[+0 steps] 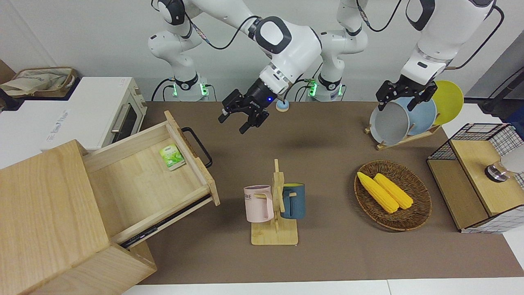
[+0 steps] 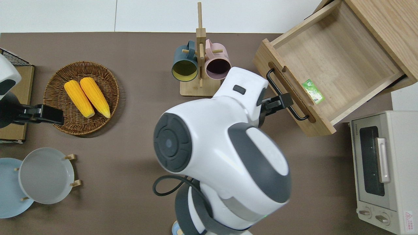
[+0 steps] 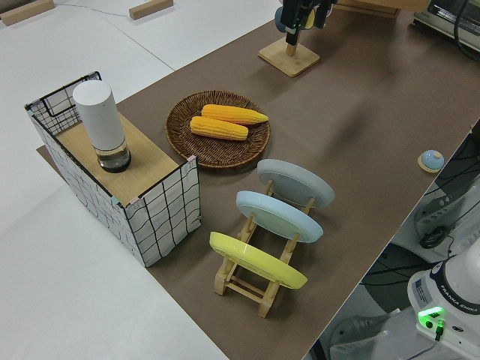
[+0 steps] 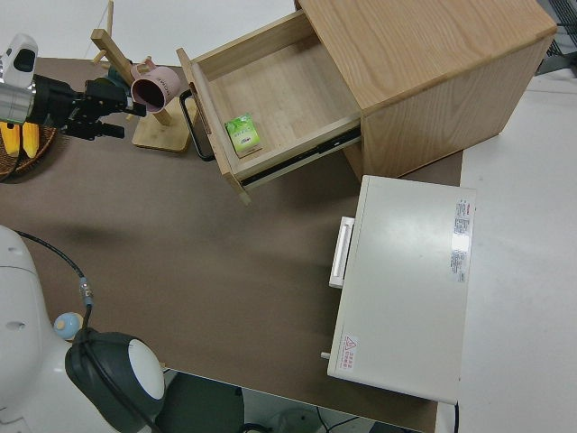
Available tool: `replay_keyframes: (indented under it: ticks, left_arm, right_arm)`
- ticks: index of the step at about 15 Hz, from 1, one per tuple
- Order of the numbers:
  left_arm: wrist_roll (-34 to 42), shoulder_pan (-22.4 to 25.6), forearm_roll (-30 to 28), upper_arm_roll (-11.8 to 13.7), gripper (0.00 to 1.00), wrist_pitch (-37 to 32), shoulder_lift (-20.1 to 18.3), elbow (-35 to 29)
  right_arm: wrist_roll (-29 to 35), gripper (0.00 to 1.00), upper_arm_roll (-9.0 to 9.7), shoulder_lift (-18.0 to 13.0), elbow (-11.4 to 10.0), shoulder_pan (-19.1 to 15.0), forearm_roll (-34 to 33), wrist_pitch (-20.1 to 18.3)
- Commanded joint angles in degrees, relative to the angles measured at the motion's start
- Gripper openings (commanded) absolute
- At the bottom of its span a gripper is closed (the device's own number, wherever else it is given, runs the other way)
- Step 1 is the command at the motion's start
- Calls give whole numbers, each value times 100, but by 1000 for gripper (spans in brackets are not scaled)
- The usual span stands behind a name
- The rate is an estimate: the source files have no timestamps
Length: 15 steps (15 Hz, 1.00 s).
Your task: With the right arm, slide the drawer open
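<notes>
The pale wood drawer (image 1: 139,184) stands pulled well out of its cabinet (image 1: 45,205) at the right arm's end of the table. It also shows in the overhead view (image 2: 336,55) and the right side view (image 4: 279,86). A green packet (image 1: 172,156) lies inside, near the front panel. The black bar handle (image 1: 197,146) is free. My right gripper (image 1: 232,125) is open and empty, raised in the air. In the overhead view my right gripper (image 2: 283,101) hangs over the table just beside the handle (image 2: 275,85). My left gripper (image 1: 403,98) is parked.
A wooden mug stand (image 1: 275,235) with a pink and a blue mug stands mid-table. A white toaster oven (image 1: 102,110) sits beside the cabinet, nearer to the robots. A basket of corn (image 1: 393,194), a plate rack (image 1: 409,119) and a wire-and-wood box (image 1: 475,176) fill the left arm's end.
</notes>
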Motion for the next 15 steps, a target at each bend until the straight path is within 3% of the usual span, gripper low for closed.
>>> replay_keyframes:
  ticks: [1,4,10,12,15]
  left_arm:
    - [56,22,98,-37,993,-113,65,149]
    - [56,22,98,-37,993,-113,65,149]
    - [56,22,98,-37,993,-113,65,149]
    - [56,22,98,-37,993,-113,65,140]
    - [56,22,98,-37,993,-113,65,140]
  right_arm:
    - [-540,979,110,-563,-131,-829,1262,158]
    - [-1128,979,84,-897,-148,-1794,2614,158]
    - [-2368,979,-31,-1004,-262,-3238,3936,158]
    - [-2396,981,-39,-934,-298,-3406,4043,184]
    - [-2326,981,-48,-819,-298,-3371,3956,290]
